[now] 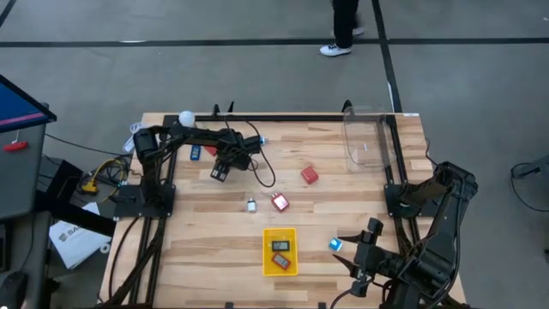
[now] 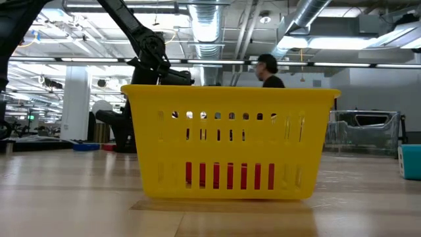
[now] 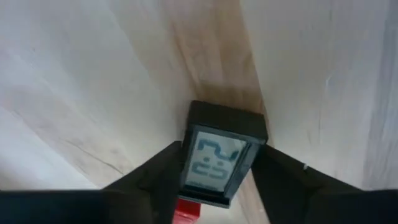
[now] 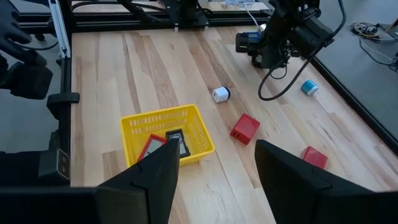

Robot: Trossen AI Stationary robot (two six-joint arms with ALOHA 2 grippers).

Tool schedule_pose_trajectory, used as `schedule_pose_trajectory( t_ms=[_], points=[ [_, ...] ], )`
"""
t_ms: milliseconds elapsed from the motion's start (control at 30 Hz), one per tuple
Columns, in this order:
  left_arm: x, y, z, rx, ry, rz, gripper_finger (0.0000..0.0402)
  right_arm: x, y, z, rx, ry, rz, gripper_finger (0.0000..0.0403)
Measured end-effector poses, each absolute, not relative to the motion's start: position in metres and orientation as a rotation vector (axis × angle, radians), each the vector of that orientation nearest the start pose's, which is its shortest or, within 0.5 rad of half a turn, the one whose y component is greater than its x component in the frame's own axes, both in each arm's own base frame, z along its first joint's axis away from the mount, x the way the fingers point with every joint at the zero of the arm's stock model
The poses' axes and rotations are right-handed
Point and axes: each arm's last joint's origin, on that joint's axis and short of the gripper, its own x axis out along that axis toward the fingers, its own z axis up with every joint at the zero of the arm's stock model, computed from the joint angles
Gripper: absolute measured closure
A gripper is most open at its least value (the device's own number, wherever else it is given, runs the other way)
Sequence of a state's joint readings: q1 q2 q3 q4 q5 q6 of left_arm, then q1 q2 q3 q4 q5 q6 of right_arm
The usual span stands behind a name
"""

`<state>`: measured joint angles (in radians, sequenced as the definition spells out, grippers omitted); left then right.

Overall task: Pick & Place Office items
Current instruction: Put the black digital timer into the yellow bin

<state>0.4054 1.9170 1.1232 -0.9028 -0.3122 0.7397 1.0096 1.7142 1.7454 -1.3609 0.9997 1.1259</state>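
My left gripper [image 1: 220, 172] [image 3: 219, 163] is over the far left part of the table, shut on a small black device with a grey number display [image 3: 217, 155]. A red piece [image 3: 186, 211] shows below the device. My right gripper [image 1: 349, 255] [image 4: 217, 177] waits open at the near right, beside a blue cube [image 1: 335, 245]. The yellow tray [image 1: 280, 251] [image 4: 166, 135] holds a black display piece [image 1: 280, 245] and a red flat piece [image 1: 280, 258]. A red block [image 1: 310, 175], a red-and-white piece [image 1: 280, 202], a white cylinder [image 1: 251, 205] and a blue piece [image 1: 196, 153] lie on the wood. My left gripper pinches the black display device by its two long sides [image 3: 193, 158], one finger [image 3: 155, 180] on each side. The fingers come from above, pointing down at the wood. The device stands lengthwise between them, display toward the wrist camera. Whether its far end touches the table I cannot tell.
A clear plastic container [image 1: 369, 137] stands at the far right, and a white ball on a stand [image 1: 186, 118] at the far left corner. A black cable [image 1: 262, 163] trails by the left gripper. A person [image 2: 270, 71] stands beyond the table. In the low view the tray [image 2: 230, 141] fills the middle.
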Motion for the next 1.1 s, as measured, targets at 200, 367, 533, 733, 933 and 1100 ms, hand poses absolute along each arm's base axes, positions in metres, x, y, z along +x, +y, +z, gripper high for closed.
schedule_pose_trajectory(
  t_ms=[200,367,533,733,933,1100],
  points=[
    [0.286,0.124,0.131,0.419,1.784,-0.104,0.0269,0.191,0.258,0.351,-0.041,0.575,-0.353,0.02],
    [0.294,0.109,0.156,0.317,1.563,-0.116,0.0257,0.19,0.259,0.352,-0.04,0.574,-0.349,0.02],
    [0.299,0.085,0.19,0.3,1.368,-0.116,0.0261,0.19,0.26,0.352,-0.039,0.573,-0.348,0.02],
    [0.308,0.044,0.219,0.259,1.143,-0.182,0.0264,0.19,0.259,0.352,-0.039,0.571,-0.349,0.02],
    [0.322,0.003,0.234,0.231,0.939,-0.268,0.0262,0.19,0.259,0.352,-0.042,0.572,-0.349,0.02],
    [0.328,-0.027,0.238,0.227,0.853,-0.317,0.0262,0.188,0.261,0.352,-0.041,0.572,-0.342,0.02]
  ],
)
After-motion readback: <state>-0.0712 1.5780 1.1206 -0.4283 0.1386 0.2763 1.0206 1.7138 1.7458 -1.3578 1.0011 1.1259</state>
